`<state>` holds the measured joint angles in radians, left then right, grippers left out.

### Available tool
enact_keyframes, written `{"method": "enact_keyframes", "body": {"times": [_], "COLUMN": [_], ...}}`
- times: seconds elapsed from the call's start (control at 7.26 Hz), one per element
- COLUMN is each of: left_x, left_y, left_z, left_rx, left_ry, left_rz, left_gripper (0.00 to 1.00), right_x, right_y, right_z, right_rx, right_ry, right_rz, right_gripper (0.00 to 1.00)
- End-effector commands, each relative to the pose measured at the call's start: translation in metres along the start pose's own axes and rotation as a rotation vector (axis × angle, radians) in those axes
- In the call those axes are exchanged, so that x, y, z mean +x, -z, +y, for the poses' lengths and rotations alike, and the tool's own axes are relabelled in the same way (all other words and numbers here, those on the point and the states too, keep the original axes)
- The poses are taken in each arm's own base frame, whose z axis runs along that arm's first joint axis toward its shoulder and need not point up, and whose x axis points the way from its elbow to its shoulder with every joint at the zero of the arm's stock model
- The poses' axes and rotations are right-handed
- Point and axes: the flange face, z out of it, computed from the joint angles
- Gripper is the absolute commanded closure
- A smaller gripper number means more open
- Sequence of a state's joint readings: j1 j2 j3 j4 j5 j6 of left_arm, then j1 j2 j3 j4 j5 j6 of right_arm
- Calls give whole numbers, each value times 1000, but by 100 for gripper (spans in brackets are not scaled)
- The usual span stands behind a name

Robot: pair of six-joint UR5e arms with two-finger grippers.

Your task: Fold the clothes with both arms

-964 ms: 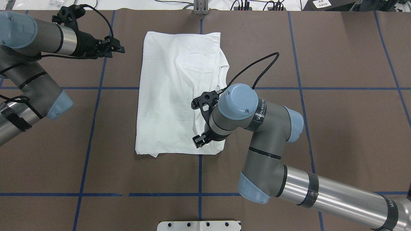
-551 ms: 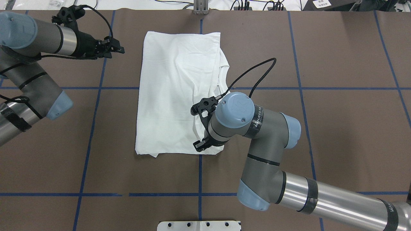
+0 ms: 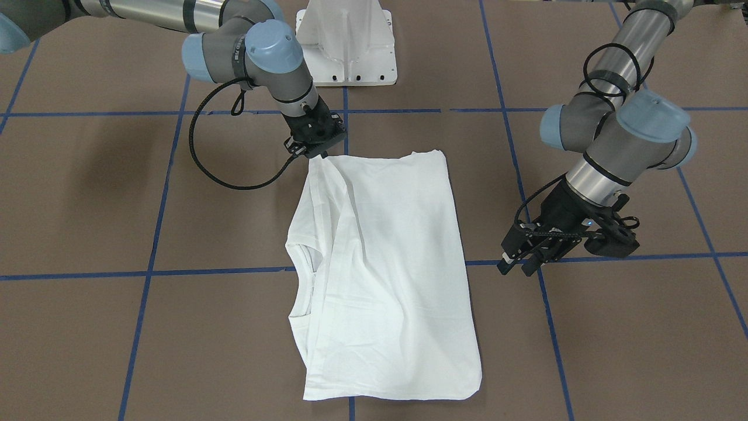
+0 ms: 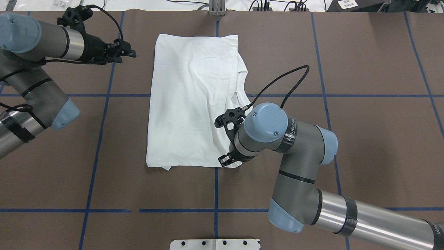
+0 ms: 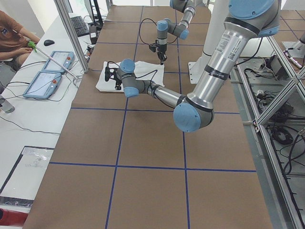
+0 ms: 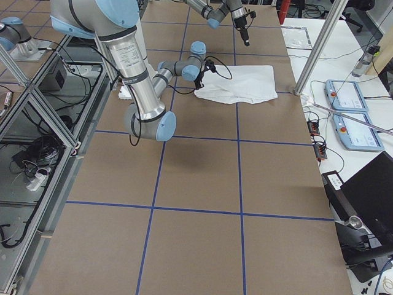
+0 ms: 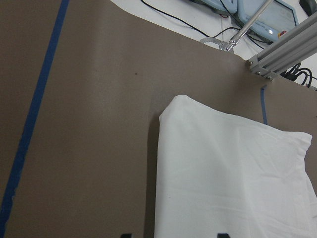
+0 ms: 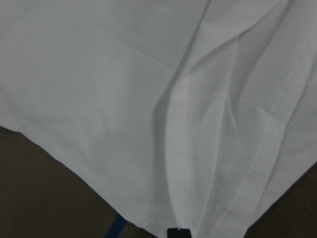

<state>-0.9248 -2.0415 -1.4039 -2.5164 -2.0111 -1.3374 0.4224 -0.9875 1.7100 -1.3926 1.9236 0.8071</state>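
Note:
The white T-shirt [image 4: 187, 104] lies folded lengthwise on the brown table, collar opening at its right edge; it also shows in the front view [image 3: 391, 263]. My right gripper [image 4: 224, 160] is down on the shirt's near right corner [image 3: 315, 147]. In the right wrist view the fabric [image 8: 99, 74] fills the frame and a seam ridge runs into a single fingertip [image 8: 178, 233], so it looks shut on the shirt. My left gripper [image 4: 131, 53] is open and empty, hovering left of the shirt's far left corner [image 7: 171, 106], also in the front view [image 3: 514, 269].
Blue tape lines [image 4: 100, 139] grid the brown table cover. The white pedestal base [image 3: 347, 47] stands at the robot's edge. An aluminium post [image 4: 216, 8] stands at the far edge. Operator tablets [image 6: 347, 95] lie beyond the far side.
My right gripper has moved toward the robot and to the right along the shirt, to its near right corner. The left arm has barely moved. The shirt's outline looks the same.

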Motion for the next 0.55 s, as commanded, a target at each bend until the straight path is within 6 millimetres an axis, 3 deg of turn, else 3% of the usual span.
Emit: {"method": "enact_keyframes", "body": {"times": [0.0,0.14,0.28,0.41], "left_x": [4,5,6,9], "left_y": [0,0,-1,0], "left_z": [1,2,3,2], "left_rx": [-1,-2,-3,-2], "left_ry": [17,16,27,34], "left_rz": [8,9,12,16], "left_gripper": [35,35,34,34], "right_x": [16,15,13,13], "right_y": [3,8,0,1], "right_z": [16,21,24,23], "right_rx": [-6,-6,-19,-13], "right_ry": [-25,-63,-101,-102], "right_rz": [21,12,19,19], "right_gripper": [100,100,90,1]}}
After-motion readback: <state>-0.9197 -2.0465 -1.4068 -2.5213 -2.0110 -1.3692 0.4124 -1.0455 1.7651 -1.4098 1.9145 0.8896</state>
